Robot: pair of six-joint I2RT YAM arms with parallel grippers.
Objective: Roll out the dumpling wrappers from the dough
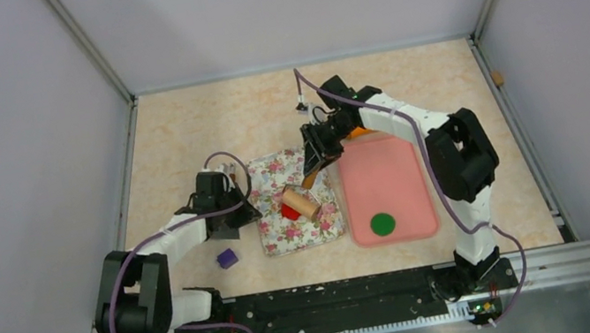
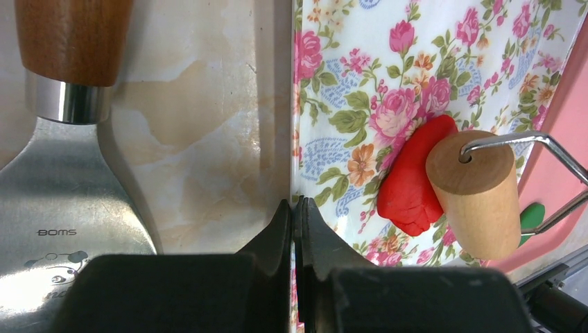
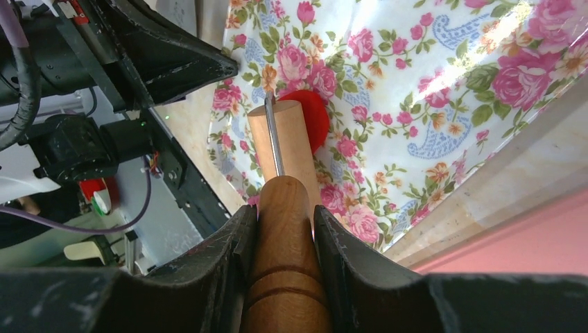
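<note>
A lump of red dough (image 1: 289,213) (image 2: 409,180) (image 3: 315,114) lies on the floral mat (image 1: 318,221) (image 2: 360,69). The wooden drum of a small roller (image 1: 301,201) (image 2: 478,194) (image 3: 284,139) rests against it. My right gripper (image 1: 312,166) (image 3: 286,215) is shut on the roller's wooden handle. My left gripper (image 1: 237,204) (image 2: 297,205) is shut on the mat's left edge. One dumpling wrapper, a flat green disc (image 1: 383,224) (image 2: 531,216), lies in the pink tray (image 1: 390,169).
A metal scraper (image 2: 62,194) with a wooden handle lies left of the mat, beside my left gripper. A small purple block (image 1: 226,258) sits near the mat's front left corner. The pink tray borders the mat on the right. Walls enclose the table.
</note>
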